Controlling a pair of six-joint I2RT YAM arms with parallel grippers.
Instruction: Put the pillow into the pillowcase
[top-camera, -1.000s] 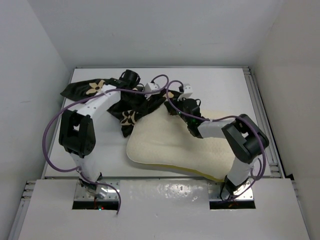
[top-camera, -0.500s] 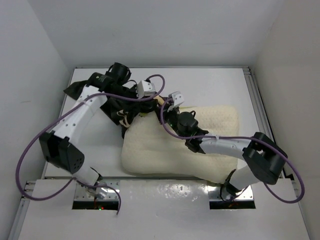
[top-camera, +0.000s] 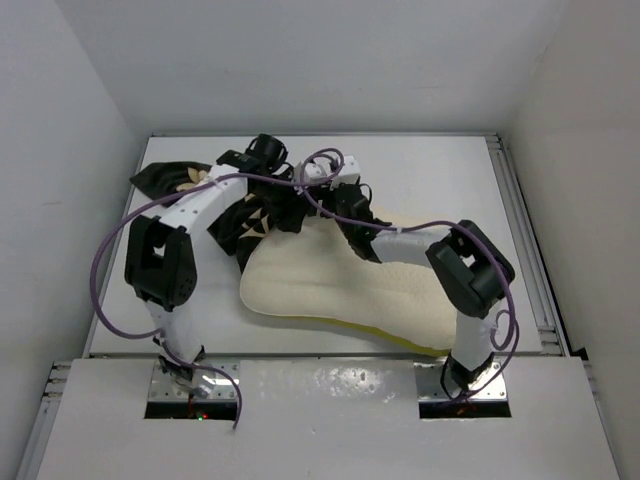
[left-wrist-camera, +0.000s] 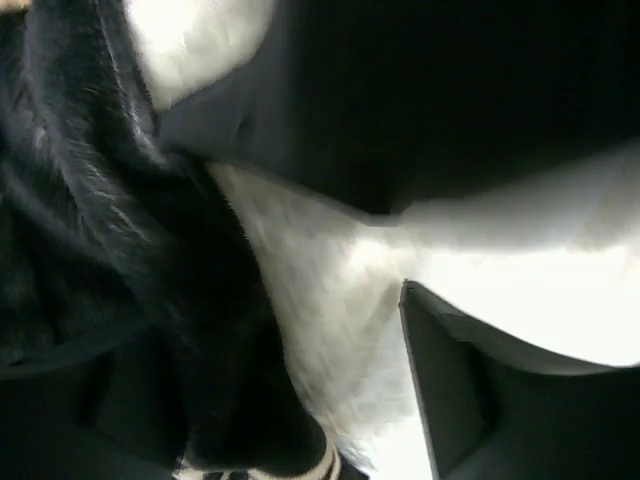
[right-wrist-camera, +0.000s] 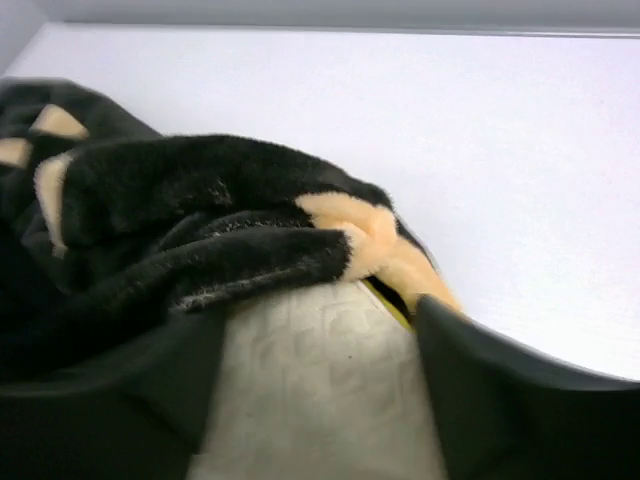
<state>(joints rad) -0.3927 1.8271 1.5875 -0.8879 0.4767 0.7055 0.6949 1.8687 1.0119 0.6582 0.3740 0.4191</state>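
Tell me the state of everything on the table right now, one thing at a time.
Pillow: lying flat, mostly outside the case, far corner under it.
Pillowcase: bunched up, draped over that pillow corner.
Left gripper: pressed into the fabric, open or shut unclear.
Right gripper: pillow corner between its fingers, grip unclear.

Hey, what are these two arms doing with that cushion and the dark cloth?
The robot is working the cream pillow into the black flowered pillowcase. Both grippers meet at the pillow's far corner: the right gripper straddles it where the pillowcase drapes over, and the left gripper is buried in fabric. Most of the pillow lies uncovered.
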